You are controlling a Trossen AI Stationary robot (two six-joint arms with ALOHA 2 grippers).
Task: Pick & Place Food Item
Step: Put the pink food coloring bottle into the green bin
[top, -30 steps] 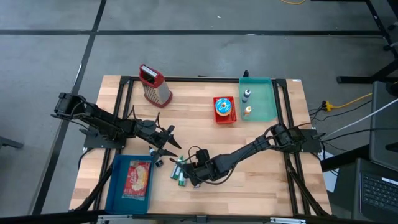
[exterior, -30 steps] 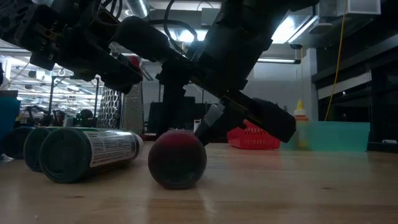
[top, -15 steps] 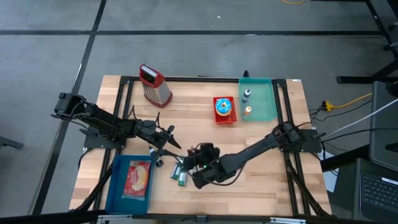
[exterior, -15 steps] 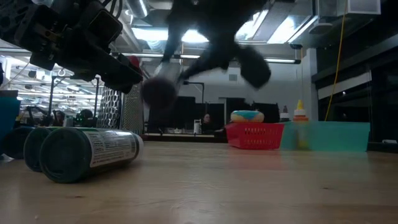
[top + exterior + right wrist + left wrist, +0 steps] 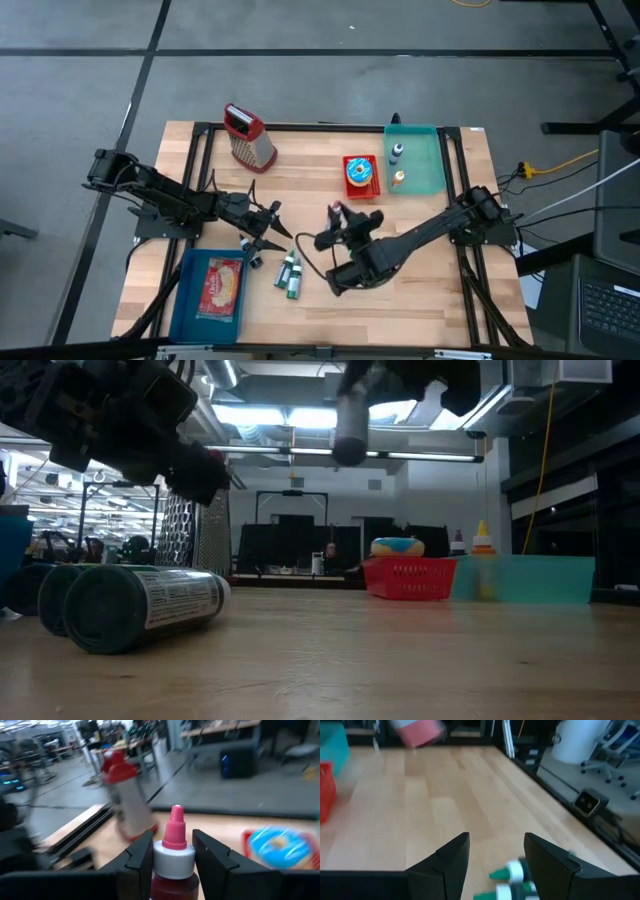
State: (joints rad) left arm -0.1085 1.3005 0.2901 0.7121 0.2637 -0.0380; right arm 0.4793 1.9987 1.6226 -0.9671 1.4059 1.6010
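A dark red sauce bottle [image 5: 172,865] with a white collar and a pink cap [image 5: 337,210] hangs over the middle of the table. My right gripper [image 5: 341,226] is shut on it. The low view shows it as a blurred shape [image 5: 350,420] high above the wood. My left gripper [image 5: 272,226] waits open at the table's left, well above the table. Green bottles [image 5: 290,272] lie on their sides right beside it and also show at the left wrist view's edge [image 5: 512,872]. My right gripper pinches the sauce bottle between its two fingers [image 5: 137,862], which lie on opposite sides of its shoulder, just below the white collar [image 5: 173,856]. The pink cap stands out past the fingertips. The bottle is lifted clear of the table.
A blue tray [image 5: 188,300] with a food packet sits at the near left. A red basket [image 5: 361,190] with a donut and a teal tray [image 5: 428,170] with two small bottles stand at the far right. A grater [image 5: 248,137] stands at the far left.
My right gripper has risen from the table beside the green bottles, carrying the sauce bottle up and toward the far edge. Its wrist has tipped from pointing down to nearly level. The bottle, lying on the wood a second ago, is now lifted clear.
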